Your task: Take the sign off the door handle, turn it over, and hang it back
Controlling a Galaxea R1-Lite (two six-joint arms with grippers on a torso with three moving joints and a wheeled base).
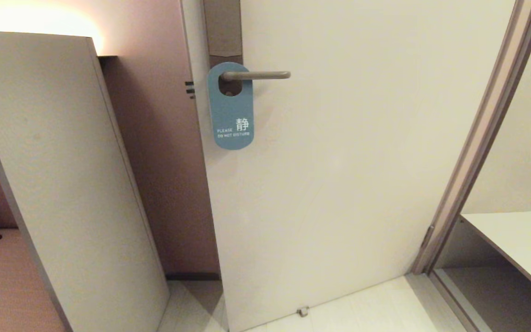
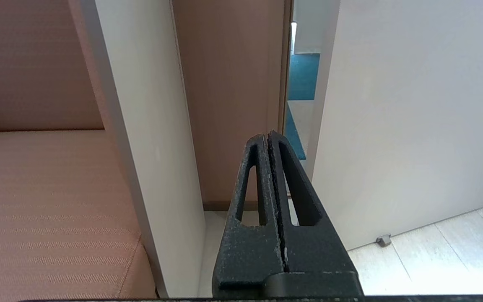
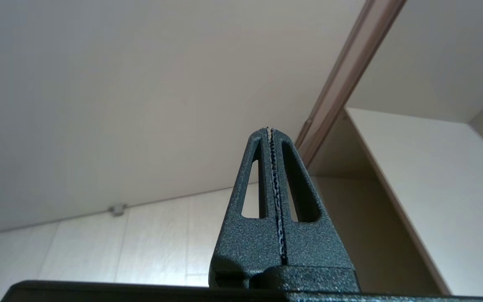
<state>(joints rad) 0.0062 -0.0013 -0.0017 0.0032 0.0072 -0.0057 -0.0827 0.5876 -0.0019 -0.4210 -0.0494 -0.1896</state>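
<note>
The right pincer [image 3: 270, 131] is closed, its two fingers pressed flat together with nothing between them, and it points at the lower part of the door [image 1: 339, 161], low down and well apart from the door handle [image 1: 256, 75]. The left pincer [image 2: 266, 136] is likewise closed and empty, parked low beside the door's edge. Neither pincer appears in the head view. The sign [image 1: 231, 115] hangs on the door handle, its oval hole threaded over the lever close to the grey-brown plate [image 1: 222, 32], teal face outward with white "Please do not disturb" lettering near its lower end. It looks like a thin, flat card: probably light and fairly stiff, yet easy to bend or crease, and smooth enough to slip. A sound grip would be on its lower half below the handle, pinching across the edge, then sliding it along the lever toward the handle's free end. Only the head view shows the sign and handle at all; the left wrist view alone shows the gap past the door's edge, and the right wrist view the white shelf [image 3: 434, 188] beyond the door frame [image 3: 342, 79].
</note>
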